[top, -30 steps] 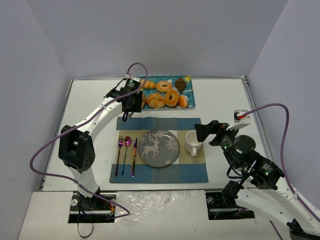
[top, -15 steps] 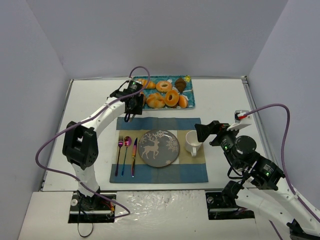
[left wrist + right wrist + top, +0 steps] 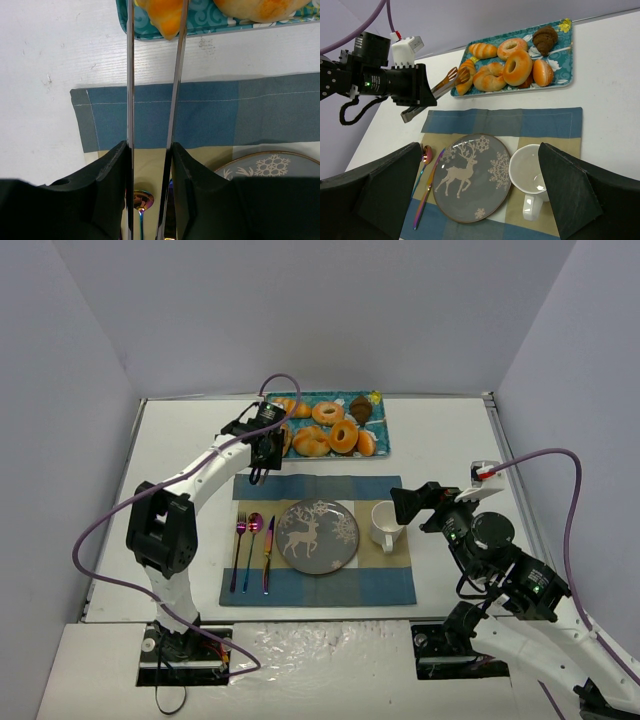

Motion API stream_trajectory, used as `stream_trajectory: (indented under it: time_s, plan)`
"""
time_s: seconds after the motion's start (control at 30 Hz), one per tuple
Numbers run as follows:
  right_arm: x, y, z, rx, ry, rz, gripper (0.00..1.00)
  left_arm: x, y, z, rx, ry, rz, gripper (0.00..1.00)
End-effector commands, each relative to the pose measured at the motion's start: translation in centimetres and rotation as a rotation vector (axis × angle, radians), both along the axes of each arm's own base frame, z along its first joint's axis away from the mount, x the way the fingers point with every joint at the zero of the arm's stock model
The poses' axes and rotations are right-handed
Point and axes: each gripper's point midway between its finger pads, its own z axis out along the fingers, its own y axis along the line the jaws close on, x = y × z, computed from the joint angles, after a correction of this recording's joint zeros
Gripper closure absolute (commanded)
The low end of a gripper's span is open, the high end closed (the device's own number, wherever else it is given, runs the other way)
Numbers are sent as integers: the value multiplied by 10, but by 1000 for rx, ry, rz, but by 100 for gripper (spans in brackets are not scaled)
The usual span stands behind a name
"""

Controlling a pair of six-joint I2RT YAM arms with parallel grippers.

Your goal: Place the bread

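Several breads lie on a teal tray [image 3: 383, 447] at the back: rolls, ring donuts [image 3: 343, 435] and a dark croissant [image 3: 361, 408]. My left gripper [image 3: 264, 445] is shut on metal tongs [image 3: 130, 75]. The tong arms reach to the tray's left edge and stand either side of an orange roll [image 3: 166, 19], with gaps showing. The right wrist view shows the tong tips [image 3: 455, 76] at that roll [image 3: 464, 83]. A grey deer plate [image 3: 317, 536] sits empty on the placemat. My right gripper [image 3: 413, 506] is open and empty, beside the mug.
A blue and tan placemat [image 3: 300, 488] holds the plate, a white mug [image 3: 384, 524] to its right, and a fork, spoon and knife [image 3: 254, 550] to its left. The white table [image 3: 450, 440] has walls on three sides.
My left gripper with the tongs has moved slightly right, towards the tray's left edge. The right arm has barely moved.
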Motion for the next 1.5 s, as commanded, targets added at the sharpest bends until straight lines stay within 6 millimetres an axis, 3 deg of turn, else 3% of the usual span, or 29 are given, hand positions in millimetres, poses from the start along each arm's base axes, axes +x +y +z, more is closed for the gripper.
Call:
stream_trajectory:
  time_s: [0.0,0.3,0.6,0.73,0.87,1.03,1.2,1.47]
  plan:
    - [5,1,16,34,-40,-12,0,10,-3,53,-40,-139,7,87]
    - [6,4,18,26,-38,-10,0,4,-1,97,-46,-227,9,98]
    - [8,5,15,18,-30,-12,0,-9,2,137,-57,-297,-3,99]
    - [8,4,14,17,-30,-15,0,-24,-1,154,-68,-313,-29,99]
    - [9,4,14,16,-29,-18,0,-55,-13,166,-90,-335,-87,100]
    - [11,6,13,8,-25,-21,0,-101,-30,154,-104,-311,-176,99]
    - [12,6,10,2,-23,-27,0,-149,-40,126,-94,-263,-246,100]
    - [17,10,8,-14,-21,-29,0,-200,-68,105,-114,-226,-347,99]
